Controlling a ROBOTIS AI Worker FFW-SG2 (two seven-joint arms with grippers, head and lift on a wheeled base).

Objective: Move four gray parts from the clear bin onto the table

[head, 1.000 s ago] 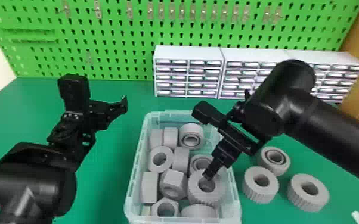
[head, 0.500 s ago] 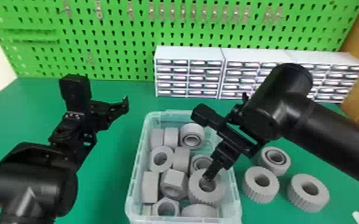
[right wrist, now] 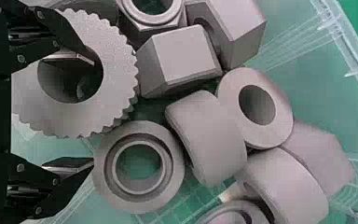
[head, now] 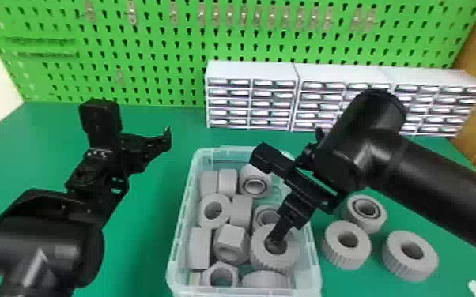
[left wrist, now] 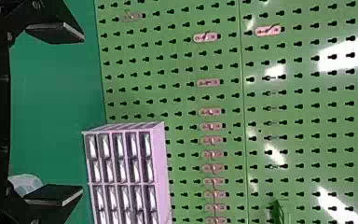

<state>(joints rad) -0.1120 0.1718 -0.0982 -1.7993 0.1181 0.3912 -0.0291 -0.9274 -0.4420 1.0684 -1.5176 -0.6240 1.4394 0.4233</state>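
At the near end of the clear bin [head: 180, 233] sits a hex-sided part [head: 232, 272], and just past it, toward the bin's right wall, here's the one that matters: a toothed ring [head: 292, 247], lying with its bore up. The right gripper [right wrist: 93, 111] is down on it, jaws spread, one finger in the bore, the other outside the teeth, nothing pinched. Good straddle! Now it wants a straight, even close on that thick wall, and the outer finger needs care: a bearing-like ring [right wrist: 177, 161] crowds it on the bin's far side, and catching that could tilt the load or drag up two.

Then lift straight up until the teeth clear the bin's rim, and only then swing right. Out there on the bench [head: 367, 286], right of the bin, are three gray parts: toothed ring [head: 336, 241], another toothed ring [head: 427, 254], ringed part [head: 367, 226]. If those count, this looks like number four; best set it flat beside them, low before release.

Left of the bin, the left gripper [left wrist: 83, 114] waits, jaws wide and empty. Beyond the bin, drawer units [head: 251, 69], well out of the way.
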